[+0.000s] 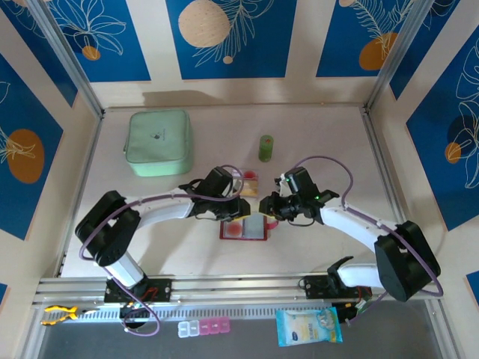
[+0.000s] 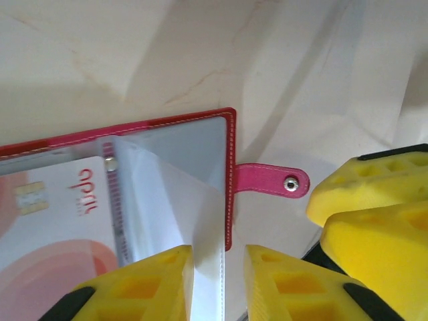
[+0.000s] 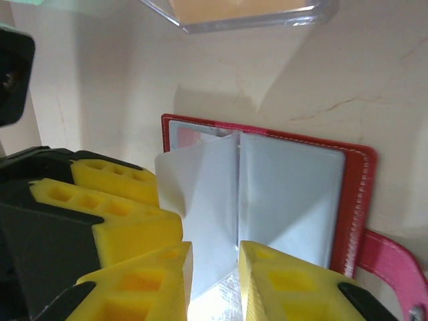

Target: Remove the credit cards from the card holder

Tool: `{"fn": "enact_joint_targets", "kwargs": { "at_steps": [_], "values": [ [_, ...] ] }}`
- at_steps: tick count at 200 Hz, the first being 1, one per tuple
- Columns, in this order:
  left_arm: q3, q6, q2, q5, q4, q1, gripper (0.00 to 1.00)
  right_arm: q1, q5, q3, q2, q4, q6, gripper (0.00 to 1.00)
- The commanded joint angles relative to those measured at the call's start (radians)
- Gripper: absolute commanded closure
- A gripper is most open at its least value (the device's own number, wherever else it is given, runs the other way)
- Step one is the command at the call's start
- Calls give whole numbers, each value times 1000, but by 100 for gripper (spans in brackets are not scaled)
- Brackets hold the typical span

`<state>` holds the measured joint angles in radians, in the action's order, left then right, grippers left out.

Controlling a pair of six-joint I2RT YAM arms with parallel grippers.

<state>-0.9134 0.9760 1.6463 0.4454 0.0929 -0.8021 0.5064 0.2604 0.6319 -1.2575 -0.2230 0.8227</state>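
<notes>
Red card holder: open flat, directly under both grippers; strap tab just past the left fingertips.
Left gripper: narrow gap, straddling a clear pocket leaf, not clamped.
Right gripper: narrow too, with a leaf between the fingers.
Credit card: sits in its pocket beside the left fingers, so not out yet.
Progress: partial at best. Clear case with orange contents lies ahead of the right gripper; can't tell if those are pulled cards.
Surface: pale marbled table; green pouch well beyond the left gripper.
Room: blue leaf-print panels, metal rails.
</notes>
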Motion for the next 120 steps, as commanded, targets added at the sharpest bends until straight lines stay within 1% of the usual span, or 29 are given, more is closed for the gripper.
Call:
{"fn": "enact_joint_targets", "kwargs": {
  "at_steps": [1, 52, 77, 120],
  "values": [
    [-43, 20, 49, 23, -2, -27, 72, -24, -4, -20, 52, -68, -28, 73],
    [-116, 29, 138, 42, -24, -69, 56, -60, 1, -50, 126, -97, -34, 71],
    [-129, 22, 146, 40, -20, -70, 52, -68, 9, -56, 137, -100, -33, 69],
    [-122, -1, 124, 20, 5, -62, 50, -63, 30, -59, 129, -76, -15, 69]
  ]
}}
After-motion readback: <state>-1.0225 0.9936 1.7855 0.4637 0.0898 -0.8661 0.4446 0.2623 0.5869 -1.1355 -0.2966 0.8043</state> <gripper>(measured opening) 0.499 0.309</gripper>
